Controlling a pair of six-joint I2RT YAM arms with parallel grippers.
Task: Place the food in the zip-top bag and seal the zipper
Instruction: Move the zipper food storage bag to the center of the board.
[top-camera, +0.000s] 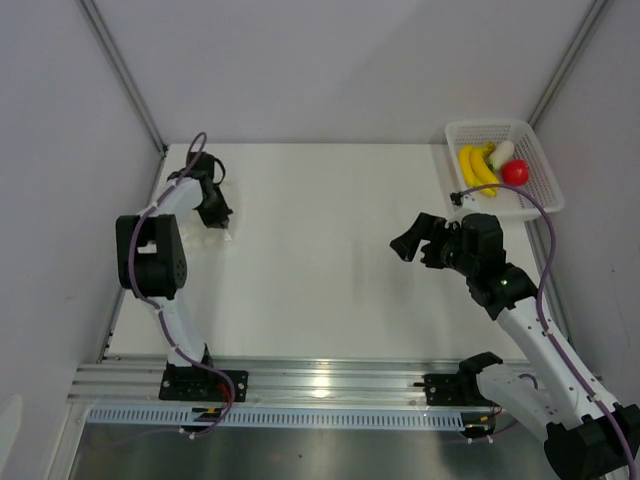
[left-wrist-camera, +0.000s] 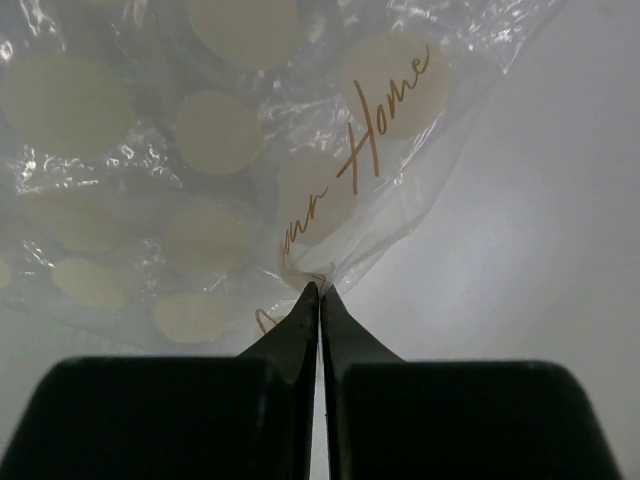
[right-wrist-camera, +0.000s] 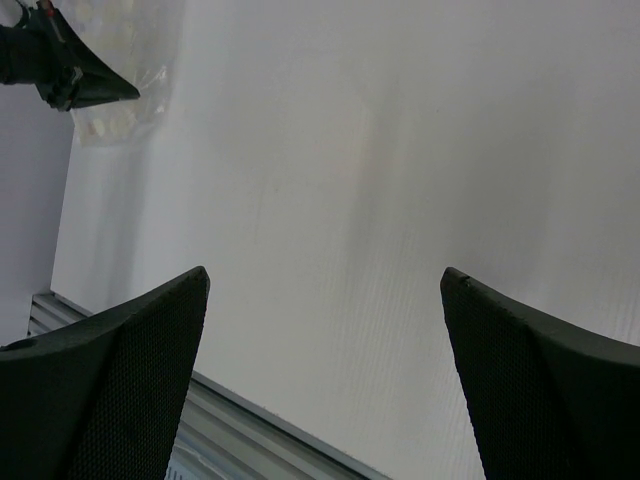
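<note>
Wrist views reveal left end effector (left-wrist-camera: 320, 292) pinching zip-top bag (left-wrist-camera: 200, 150), right end effector (right-wrist-camera: 325, 272) released.

Tabletop (top-camera: 320, 250): white, matte and flat, spread out before me.
Back wall (top-camera: 340, 60): plain pale grey panel.
Sides: my left wall (top-camera: 50, 150) and right wall (top-camera: 610, 140), the same grey.
Corners: slim metal strips (top-camera: 125, 75) where the panels meet.
Near edge: ribbed aluminium rail (top-camera: 320, 378), with a slotted duct (top-camera: 300, 415) just beyond it.
Light: soft and even, with a bright glare on the rail.
</note>
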